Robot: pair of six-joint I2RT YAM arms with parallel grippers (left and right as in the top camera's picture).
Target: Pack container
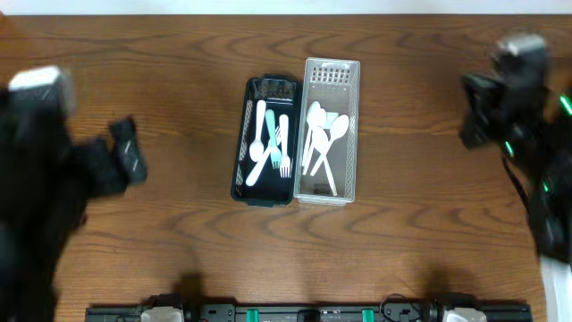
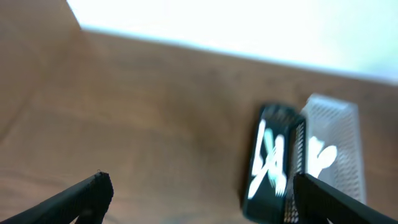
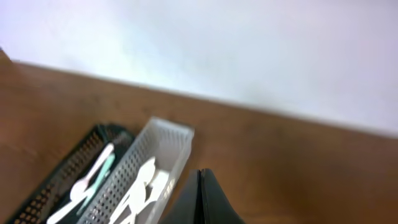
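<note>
The left arm [image 1: 54,170] hangs over the left end of the tabletop [image 1: 179,224], blurred in the overhead view. From its wrist camera, the left claw [image 2: 202,196] is spread wide, one finger [image 2: 87,193] at each side of the frame, with bare wood and part of the dark green container in view between them; it holds nothing.

In the middle of the tabletop, somewhat nearer the far edge, two long slotted containers lie side by side, their long walls touching or almost so. The left one is a dark green container [image 1: 243,143] holding white and pale teal cutlery [image 1: 271,143], a fork among the pieces. The right one is a clear container [image 1: 355,134] holding white spoons [image 1: 322,134], laid lengthwise and overlapping.

The right arm [image 1: 509,89] is over the right end, near the far right corner. The right claw [image 3: 200,196] is pressed together, its fingers meeting in one dark wedge, pinching nothing, well apart from both containers.
</note>
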